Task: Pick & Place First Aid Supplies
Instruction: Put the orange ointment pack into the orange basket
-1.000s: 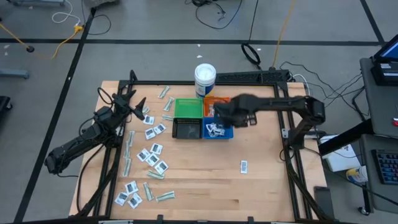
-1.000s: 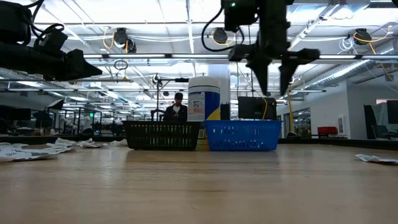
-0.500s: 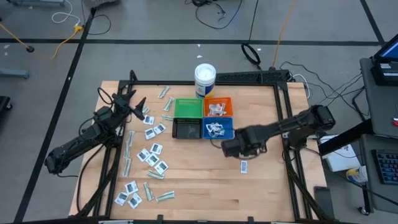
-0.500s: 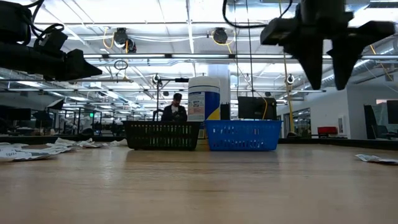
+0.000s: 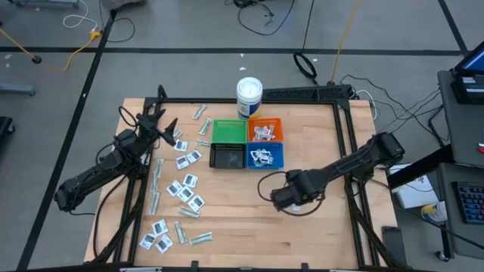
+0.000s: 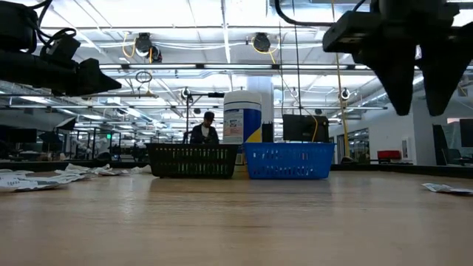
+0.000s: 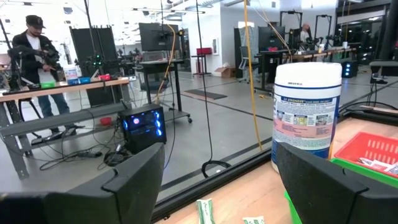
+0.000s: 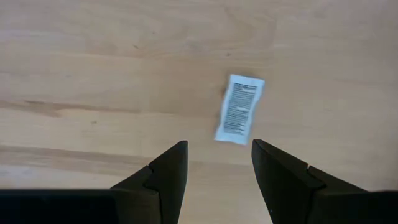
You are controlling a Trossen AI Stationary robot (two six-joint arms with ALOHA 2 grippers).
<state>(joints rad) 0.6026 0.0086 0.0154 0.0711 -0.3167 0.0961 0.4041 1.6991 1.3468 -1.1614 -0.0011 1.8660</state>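
The first aid supplies are white sachets and pale-green strips lying flat across the table's left half (image 5: 181,185); some sit in the orange bin (image 5: 265,130) and the blue bin (image 5: 266,157). One lone white sachet (image 8: 239,109) with dark print lies flat on the wood on the right (image 6: 447,188). My right gripper (image 8: 217,158) hangs open above it, pointing down, and covers it in the high view (image 5: 283,198). My left gripper (image 5: 168,130) waits open above the table's left far part (image 7: 217,180).
Green (image 5: 228,131) and black (image 5: 227,156) bins stand beside the orange and blue ones at the far middle. The white tub (image 5: 249,97) with a blue label stands behind them. Bare wood surrounds the lone sachet. A person (image 6: 205,127) stands in the room beyond.
My right gripper has swung from above the orange and blue bins toward the table's near edge and somewhat right, ending over the lone sachet. The sachet has stayed where it lay.
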